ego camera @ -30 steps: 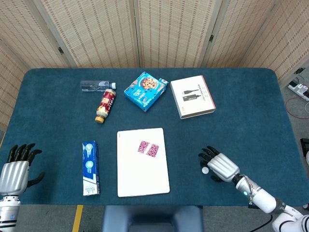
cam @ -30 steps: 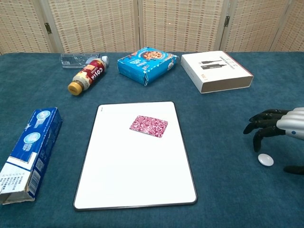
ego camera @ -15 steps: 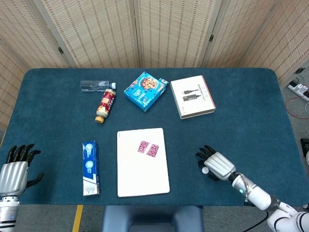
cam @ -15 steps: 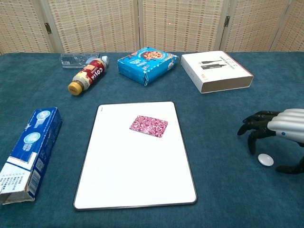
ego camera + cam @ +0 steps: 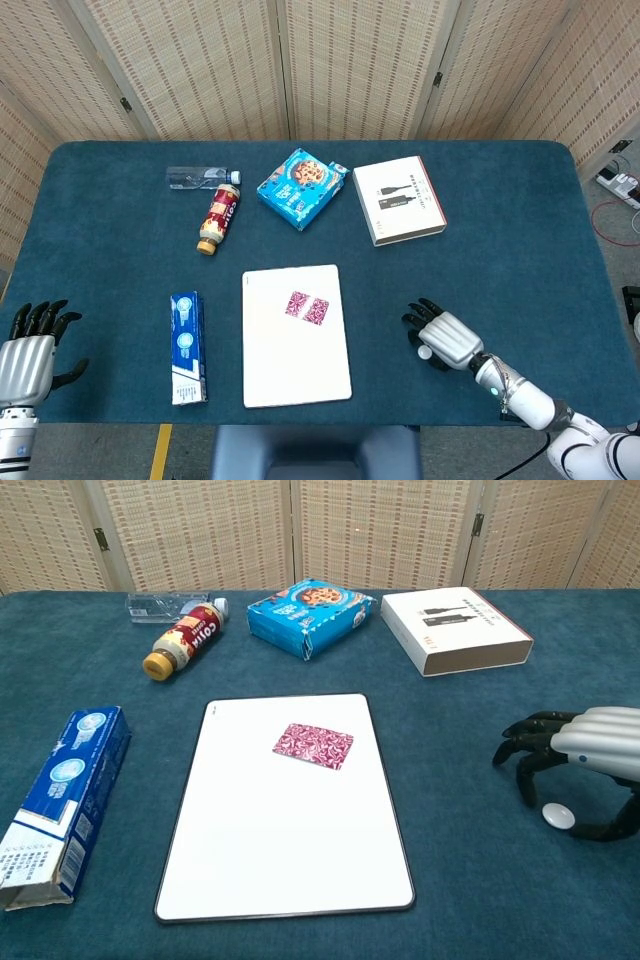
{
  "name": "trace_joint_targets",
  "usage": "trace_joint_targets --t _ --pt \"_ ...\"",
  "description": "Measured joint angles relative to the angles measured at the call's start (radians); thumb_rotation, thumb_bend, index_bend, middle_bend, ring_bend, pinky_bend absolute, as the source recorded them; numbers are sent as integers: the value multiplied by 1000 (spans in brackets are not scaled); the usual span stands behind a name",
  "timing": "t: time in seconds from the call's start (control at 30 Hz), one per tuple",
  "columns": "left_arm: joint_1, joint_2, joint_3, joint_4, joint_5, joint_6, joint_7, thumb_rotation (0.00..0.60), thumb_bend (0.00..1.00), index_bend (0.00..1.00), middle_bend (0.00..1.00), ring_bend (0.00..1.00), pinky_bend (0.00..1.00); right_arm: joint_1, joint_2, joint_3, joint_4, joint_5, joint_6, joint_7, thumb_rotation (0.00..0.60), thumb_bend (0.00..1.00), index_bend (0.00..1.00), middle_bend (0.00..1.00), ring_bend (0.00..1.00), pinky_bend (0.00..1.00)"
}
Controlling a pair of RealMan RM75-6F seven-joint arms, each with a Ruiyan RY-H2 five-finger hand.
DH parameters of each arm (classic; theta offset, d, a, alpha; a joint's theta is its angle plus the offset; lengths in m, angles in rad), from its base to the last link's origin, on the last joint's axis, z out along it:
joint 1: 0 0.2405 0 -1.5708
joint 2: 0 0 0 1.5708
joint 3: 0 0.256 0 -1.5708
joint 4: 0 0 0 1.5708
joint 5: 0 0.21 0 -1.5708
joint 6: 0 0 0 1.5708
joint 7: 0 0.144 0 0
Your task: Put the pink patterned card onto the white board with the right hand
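One pink patterned card (image 5: 313, 746) is lying on the white board (image 5: 285, 870), well left of the right hand (image 5: 578, 759), whose fingers are hanging spread, holding nothing, over a small white disc (image 5: 557, 816).

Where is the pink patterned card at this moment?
In the chest view, the pink patterned card lies flat on the upper part of the white board, left of the right hand and not touching it.
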Motion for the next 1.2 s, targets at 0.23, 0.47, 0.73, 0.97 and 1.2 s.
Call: trace_joint_targets --t 0.23,0.47,0.73,0.97,1.2 --pt "2 0 3 3 -3 -3 -3 600 264 291 160 122 0 0 -2 3 0 0 -4 -5 600 321 456 202 4 0" --pt "4 3 4 2 -3 -2 -5 600 264 291 161 122 0 1 0 7 -4 -1 -1 -6 600 329 483 211 3 0" --pt "5 11 5 -9 0 1 -3 600 264 291 160 122 0 35 22 32 -47 -12 -10 -26 600 329 491 214 5 0" --pt "5 15 3 -24 8 9 0 600 264 291 161 122 0 113 20 112 -89 14 -67 -43 600 329 492 214 9 0" --pt "7 26 0 -38 14 19 4 600 264 291 161 122 0 219 -28 198 -97 92 -187 -112 600 329 492 213 1 0"
